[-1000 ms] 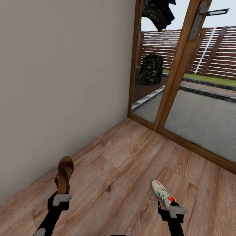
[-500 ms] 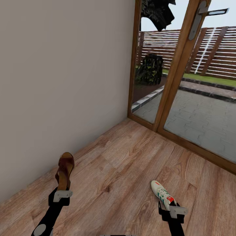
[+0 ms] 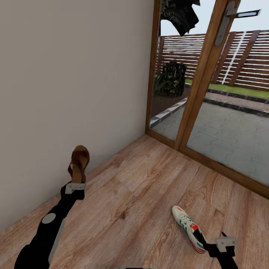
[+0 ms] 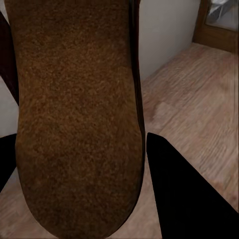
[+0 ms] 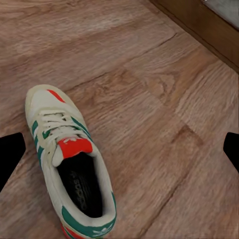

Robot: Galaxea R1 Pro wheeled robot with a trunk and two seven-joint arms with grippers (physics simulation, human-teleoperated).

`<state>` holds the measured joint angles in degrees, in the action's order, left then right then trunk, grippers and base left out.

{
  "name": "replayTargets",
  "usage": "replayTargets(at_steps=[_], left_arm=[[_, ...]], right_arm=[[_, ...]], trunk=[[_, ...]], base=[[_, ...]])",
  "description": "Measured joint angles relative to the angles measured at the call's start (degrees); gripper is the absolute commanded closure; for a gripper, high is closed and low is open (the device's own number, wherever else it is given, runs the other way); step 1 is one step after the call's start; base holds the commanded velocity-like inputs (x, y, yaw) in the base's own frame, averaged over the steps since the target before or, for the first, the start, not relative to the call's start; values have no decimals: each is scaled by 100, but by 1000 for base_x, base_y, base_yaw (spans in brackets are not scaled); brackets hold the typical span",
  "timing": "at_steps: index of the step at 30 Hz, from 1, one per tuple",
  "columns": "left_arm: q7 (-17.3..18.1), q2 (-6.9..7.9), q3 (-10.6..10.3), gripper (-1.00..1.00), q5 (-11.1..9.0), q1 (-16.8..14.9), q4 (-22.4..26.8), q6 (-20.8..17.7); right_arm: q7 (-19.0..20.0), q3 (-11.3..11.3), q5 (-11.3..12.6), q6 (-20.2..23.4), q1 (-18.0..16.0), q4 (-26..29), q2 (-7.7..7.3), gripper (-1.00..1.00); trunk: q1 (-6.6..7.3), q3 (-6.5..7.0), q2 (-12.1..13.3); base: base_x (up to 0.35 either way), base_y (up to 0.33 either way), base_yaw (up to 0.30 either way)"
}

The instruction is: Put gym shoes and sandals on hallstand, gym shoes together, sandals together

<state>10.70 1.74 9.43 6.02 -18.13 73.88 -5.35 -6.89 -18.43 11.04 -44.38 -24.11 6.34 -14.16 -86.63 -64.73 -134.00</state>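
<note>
My left gripper (image 3: 76, 185) is shut on a brown sandal (image 3: 79, 163) by its heel end and holds it in the air close to the pale wall, toe up. In the left wrist view the sandal's brown sole (image 4: 74, 114) sits between the black fingers (image 4: 181, 191). One white gym shoe with green stripes (image 3: 188, 227) lies on the wood floor (image 3: 149, 186), toe pointing away from me. My right gripper (image 3: 223, 244) is open just behind its heel, and its fingers (image 5: 10, 154) stand wide apart on either side of the shoe (image 5: 69, 164). The hallstand is out of view.
A plain wall (image 3: 74, 82) runs along the left to a corner. A wood-framed glass door (image 3: 201, 89) with a metal handle (image 3: 239, 14) closes off the far side, with a paved yard behind it. Open plank floor lies between both arms.
The left arm has lifted the sandal up and forward towards the wall. The right gripper has drawn back from the gym shoe's heel, down and to the right; the shoe stays on the floor.
</note>
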Motion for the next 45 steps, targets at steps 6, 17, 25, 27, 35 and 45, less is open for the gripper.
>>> replayTargets(at_steps=[6,17,25,27,35,45], left_arm=[[239,-13,-393,100,-66,-930,379,-1151],[1735,-23,-1531,100,-33,-1390,604,-1779],[1803,-18,-1724,100,-13,-1368,763,-1831],[1807,-23,-1744,100,-15,-1380,768,-1833],[1810,-12,-1802,100,5,-1367,768,-1833],[1801,-13,-1803,100,4,-1361,761,-1827]], right_arm=[[950,-11,-16,6,-2,22,-343,-100],[1031,-36,-670,21,-3,58,-440,-100],[1021,-40,-898,191,-4,707,-428,-100],[1026,-42,-905,628,-4,965,-428,-100],[1037,3,-885,1352,-2,1396,-445,-100],[1026,11,-876,1361,-3,1391,-445,-100]], trunk=[[0,0,0],[0,-1,0],[0,-1,0],[-22,-18,-38],[-198,-162,-359],[-417,-342,-760]], base=[[0,0,0],[0,0,0],[0,0,0],[0,0,0],[0,0,0],[0,0,0]])
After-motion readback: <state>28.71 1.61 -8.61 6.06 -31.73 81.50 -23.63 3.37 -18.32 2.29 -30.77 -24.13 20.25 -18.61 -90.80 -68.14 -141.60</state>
